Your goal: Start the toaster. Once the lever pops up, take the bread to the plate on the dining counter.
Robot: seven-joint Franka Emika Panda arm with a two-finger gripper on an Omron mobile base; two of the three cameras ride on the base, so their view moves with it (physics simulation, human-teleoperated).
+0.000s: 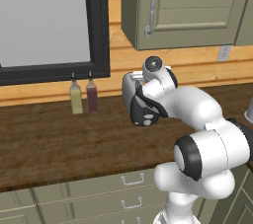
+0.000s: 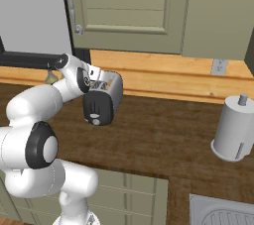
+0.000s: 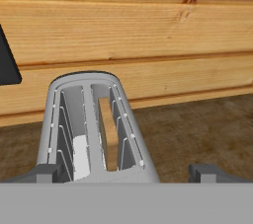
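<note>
The white-silver toaster (image 3: pixel 94 119) stands on the wood counter by the plank wall, seen from above in the hand view. The tan bread (image 3: pixel 106 139) sits upright in its right slot; the left slot holds only a pale metal guide. My gripper (image 3: pixel 126 173) hovers open just above the toaster's near end, with its two dark fingertips (image 3: pixel 47 172) spread wider than the toaster. From the base views the toaster (image 2: pixel 111 90) shows its black end panel (image 2: pixel 98 107), and my arm partly covers the toaster (image 1: pixel 129 92). The lever is too small to pick out. The plate and the dining counter are out of view.
Two slim bottles (image 1: pixel 75 97) (image 1: pixel 92 94) stand left of the toaster under a black-framed window (image 1: pixel 99 25). A paper towel holder (image 2: pixel 233 130) stands to the right, with a sink corner (image 2: pixel 223 214) in front of it. A wall cabinet (image 2: pixel 124 11) hangs overhead.
</note>
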